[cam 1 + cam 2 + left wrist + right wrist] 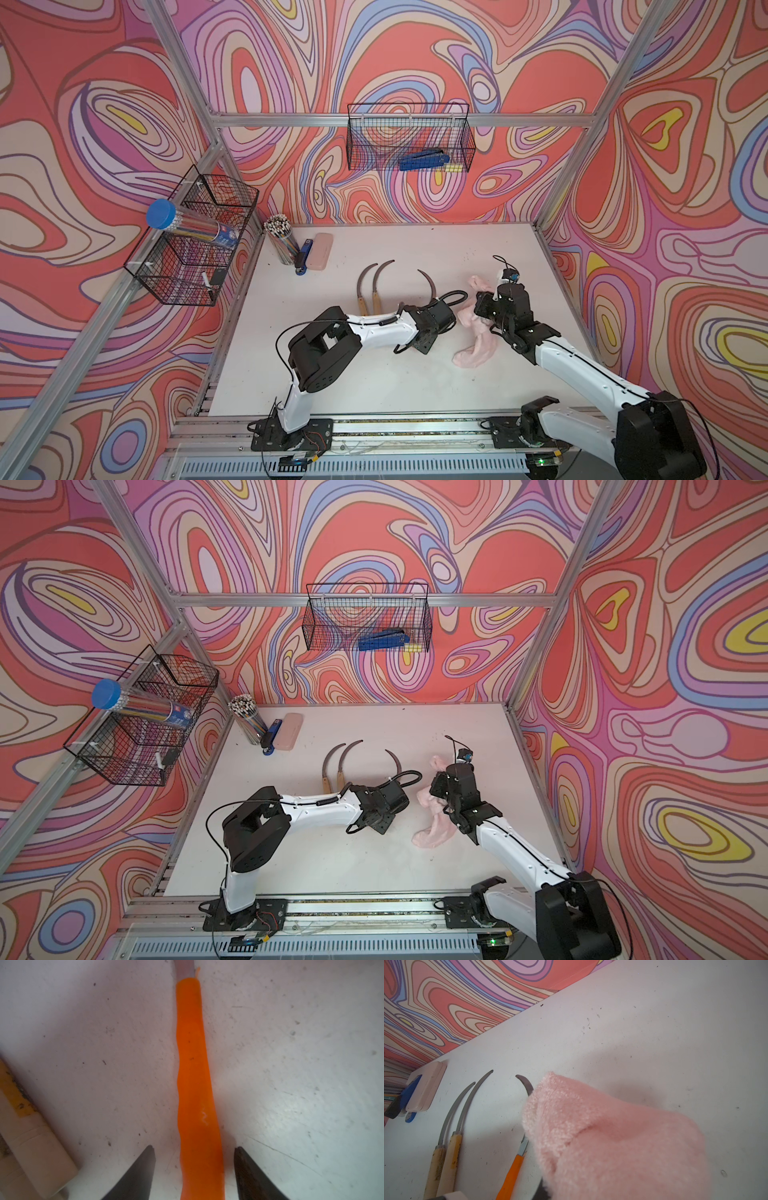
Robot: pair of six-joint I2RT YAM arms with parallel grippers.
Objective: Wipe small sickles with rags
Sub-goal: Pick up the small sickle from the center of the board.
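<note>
- The left claw (194, 1152) hangs low over the scuffed, speckled white tabletop (374, 374). Its dark tapered fingers (143, 1172) stand parted on either side of the smooth, wavy handle of the orange-handled sickle (194, 1064). There is a gap on each side and nothing is gripped.
- Just to the right, the right claw (484, 312) is clamped tight on the fluffy pale pink terry rag (612, 1136). One end is bunched at the claw and the rest trails in crumpled folds on the tabletop.
- The orange-handled sickle's dark blade curves away toward the back.
- To its left, two sickles with stained pale wooden handles (438, 1159) lie side by side, their thin grey blades arcing alike.
- In the far left corner sit a rigid pink oblong case (322, 251), a blue stapler (303, 257) and a clear cup of pencils (280, 239).
</note>
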